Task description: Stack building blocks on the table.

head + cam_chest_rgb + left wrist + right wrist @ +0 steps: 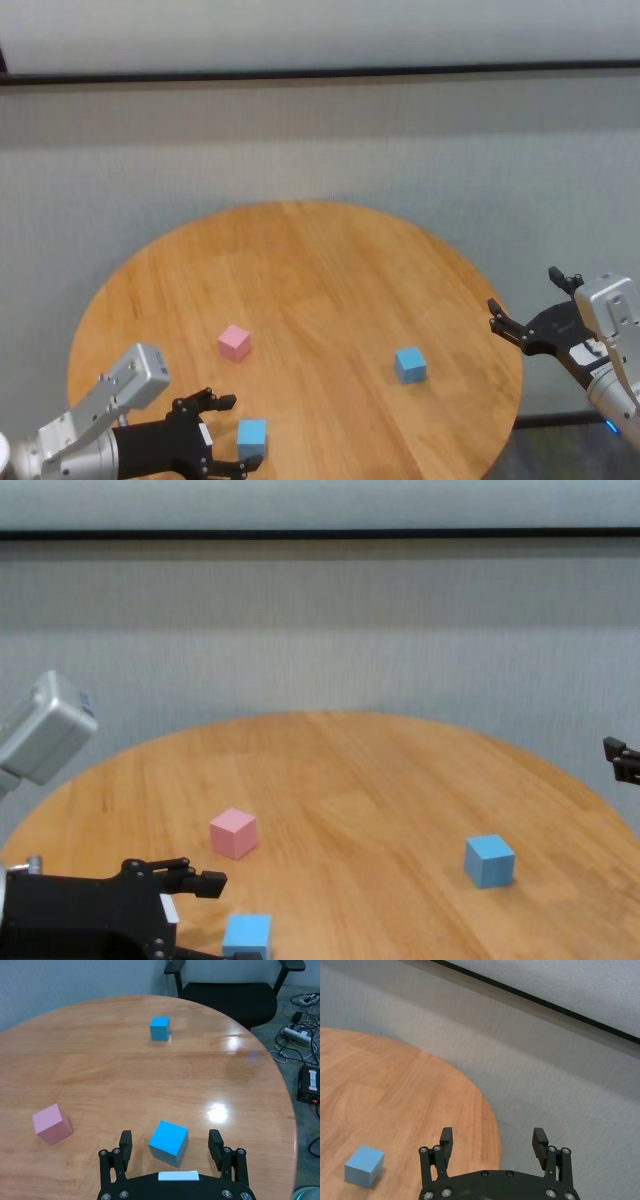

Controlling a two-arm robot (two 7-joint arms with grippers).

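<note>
Building blocks, three small matte cubes, lie apart on your round wood-grain surface (330, 260): pink cube (234, 342) at 9 o'clock, one light-blue cube (410, 364) at 4, the other light-blue cube (168, 1142) at 7. Your left gripper (170, 1146) brackets that cube, jaws open, likely ready to close. Your right gripper (522, 310) waits off the edge at 3, jaws open.

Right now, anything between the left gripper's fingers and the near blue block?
Nothing: the left gripper is open around the near blue block, with bare table on both sides, per left wrist view.
</note>
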